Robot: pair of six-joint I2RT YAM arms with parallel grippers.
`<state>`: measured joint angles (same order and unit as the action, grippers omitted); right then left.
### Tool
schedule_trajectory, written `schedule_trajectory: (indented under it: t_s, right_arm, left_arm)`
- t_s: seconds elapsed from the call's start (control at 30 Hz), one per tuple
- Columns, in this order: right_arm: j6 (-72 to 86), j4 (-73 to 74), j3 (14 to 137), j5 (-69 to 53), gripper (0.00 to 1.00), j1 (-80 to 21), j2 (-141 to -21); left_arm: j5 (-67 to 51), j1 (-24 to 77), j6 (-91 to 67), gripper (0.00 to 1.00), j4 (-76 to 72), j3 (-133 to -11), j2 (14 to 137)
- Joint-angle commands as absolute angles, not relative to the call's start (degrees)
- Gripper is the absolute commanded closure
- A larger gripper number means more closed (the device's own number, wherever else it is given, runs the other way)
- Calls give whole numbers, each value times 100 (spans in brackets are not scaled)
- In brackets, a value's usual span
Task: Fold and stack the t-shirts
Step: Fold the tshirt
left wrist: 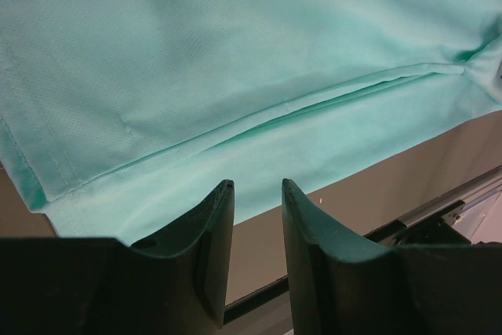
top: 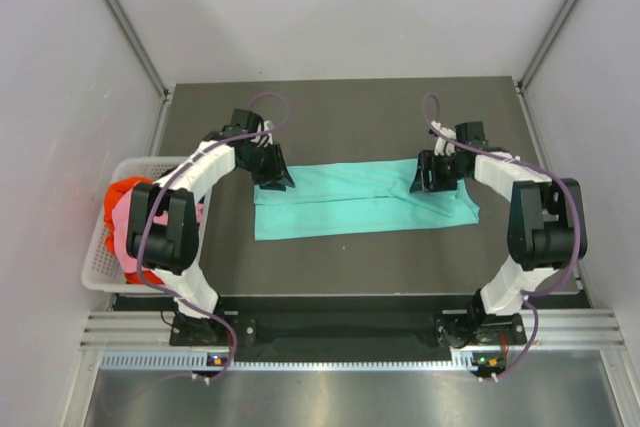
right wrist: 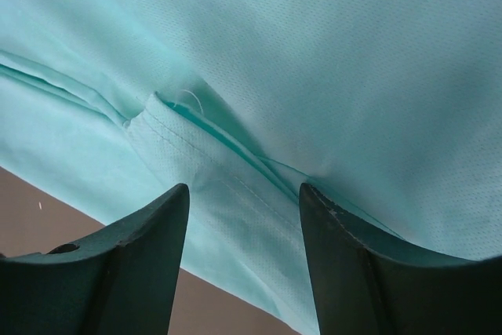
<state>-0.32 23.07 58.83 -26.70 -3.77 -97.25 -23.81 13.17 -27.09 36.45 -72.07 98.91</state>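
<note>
A teal t-shirt (top: 350, 202) lies on the dark table, folded into a long strip. My left gripper (top: 276, 181) hovers over its far left end. In the left wrist view the gripper (left wrist: 257, 186) is open by a narrow gap and empty, above the teal cloth (left wrist: 235, 52) and its fold line. My right gripper (top: 419, 179) is over the shirt's right part. In the right wrist view it (right wrist: 245, 187) is open wide and empty, over a folded sleeve hem (right wrist: 196, 147). A red-orange shirt (top: 120, 193) and a pink shirt (top: 128, 239) lie in the basket. The black shirt is out of view.
A white lattice basket (top: 97, 265) stands at the table's left edge beside the left arm. Grey walls close in the left, right and far sides. A metal rail (top: 350, 329) with the arm bases runs along the near edge.
</note>
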Motion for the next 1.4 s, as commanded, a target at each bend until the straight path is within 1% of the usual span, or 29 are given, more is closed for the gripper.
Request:
schedule_trajectory:
  t_s: [0.0, 0.17, 0.3, 0.53, 0.87, 0.97, 1.03, 1.13, 1.17, 1.2, 1.37]
  right_arm:
    - [-176, 2048, 6012, -2971, 41, -431, -9861]
    - [-97, 2100, 5977, -2980, 41, -439, -9818]
    - [121, 2188, 5871, -2953, 41, -501, -9494]
    - [580, 2066, 5152, -3006, 42, -642, -8746]
    - [1265, 2101, 4307, -2216, 43, -888, -7436]
    - [1555, 1969, 4122, -1996, 45, -940, -7172]
    - [1687, 1890, 4166, -1873, 48, -958, -7014]
    - [1775, 1566, 4288, -1767, 53, -967, -7048]
    - [1793, 1408, 4333, -1697, 54, -975, -7214]
    - [1776, 1363, 4394, -1644, 58, -976, -7346]
    - [1609, 1256, 4798, -1521, 65, -1212, -8234]
  left_arm:
    - [-2522, 1345, -2637, 64, 3445, -7172, 9720]
    - [-2470, 1336, -2602, 64, 3472, -7172, 9721]
    - [-2470, 1336, -2610, 64, 3454, -7181, 9703]
    - [-2540, 1336, -2628, 65, 3419, -7181, 9677]
    - [-2566, 1371, -2680, 65, 3384, -7111, 9563]
    - [-2584, 1397, -2716, 65, 3331, -7084, 9562]
    - [-2593, 1433, -2733, 65, 3331, -7119, 9597]
    - [-2558, 1512, -2768, 65, 3331, -7172, 9650]
    - [-2549, 1538, -2786, 65, 3331, -7181, 9659]
    - [-2540, 1573, -2804, 65, 3331, -7207, 9685]
    - [-2444, 1714, -2926, 65, 3331, -7321, 9773]
